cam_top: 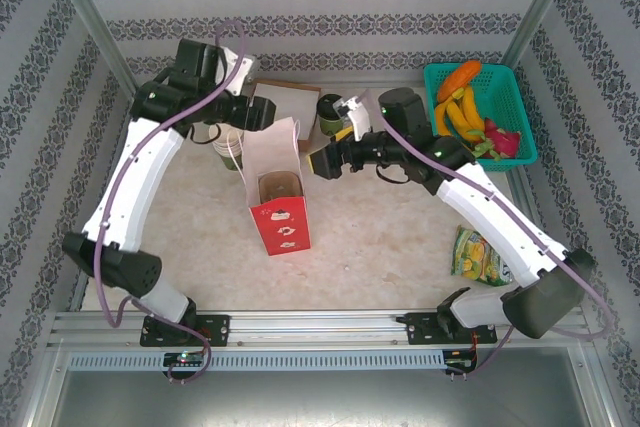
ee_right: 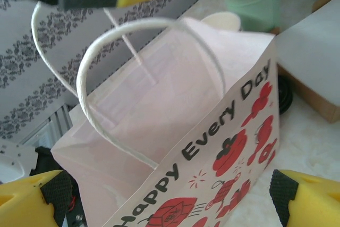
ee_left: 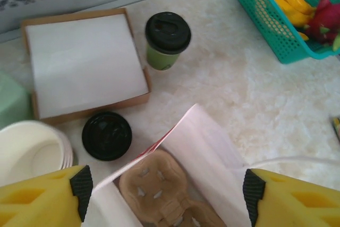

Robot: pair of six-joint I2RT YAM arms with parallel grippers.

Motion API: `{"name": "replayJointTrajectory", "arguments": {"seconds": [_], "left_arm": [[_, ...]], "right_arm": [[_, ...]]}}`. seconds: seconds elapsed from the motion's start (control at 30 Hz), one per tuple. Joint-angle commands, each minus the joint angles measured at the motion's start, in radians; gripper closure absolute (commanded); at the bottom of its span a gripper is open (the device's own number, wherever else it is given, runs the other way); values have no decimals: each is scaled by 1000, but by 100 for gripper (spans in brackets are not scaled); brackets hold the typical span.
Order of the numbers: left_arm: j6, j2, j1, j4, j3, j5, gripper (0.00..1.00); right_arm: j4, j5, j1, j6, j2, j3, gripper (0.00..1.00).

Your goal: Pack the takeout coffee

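The takeout coffee (ee_left: 168, 41), a pale-green cup with a black lid, stands upright on the table behind the bag, beside the napkin box (cam_top: 328, 109). A white paper bag (cam_top: 278, 209) with red print stands open mid-table. A brown cardboard cup carrier (ee_left: 159, 190) lies inside it. My left gripper (ee_left: 168, 195) hovers over the bag's mouth, open, its yellow fingers (ee_left: 42, 198) spread narrower than the bag (ee_left: 207, 147). My right gripper (ee_right: 170, 198) is open at the bag's right side (ee_right: 212, 147), level with the rope handle, holding nothing.
A loose black lid (ee_left: 107, 135) and a stack of cream cups (ee_left: 32, 152) sit left of the bag. A flat box of white napkins (ee_left: 85, 62) lies behind. A teal fruit basket (cam_top: 510, 87) is at the back right, a snack packet (cam_top: 478, 255) at the near right.
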Motion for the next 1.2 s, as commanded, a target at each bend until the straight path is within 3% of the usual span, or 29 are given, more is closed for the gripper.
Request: {"name": "replayJointTrajectory", "arguments": {"seconds": [0.0,0.1,0.17,0.43,0.57,0.9,1.17], "left_arm": [[-57,-107,14,128,-133,-131,12],[-107,-221,13,254,-260,-202,0],[-136,-271,13,291,-309,-256,0],[-283,-477,15,373,-517,-507,0],[-343,-557,15,414,-606,-536,0],[-582,-582,14,481,-800,-662,0],[-559,-529,16,458,-774,-721,0]], "right_arm": [[85,94,-53,49,-12,-16,2],[131,195,-118,172,52,3,2],[133,220,-158,232,120,33,2],[43,349,-191,75,424,235,2],[30,341,-206,68,556,331,2],[-61,422,-215,55,837,622,2],[-127,317,-221,31,971,788,2]]}}
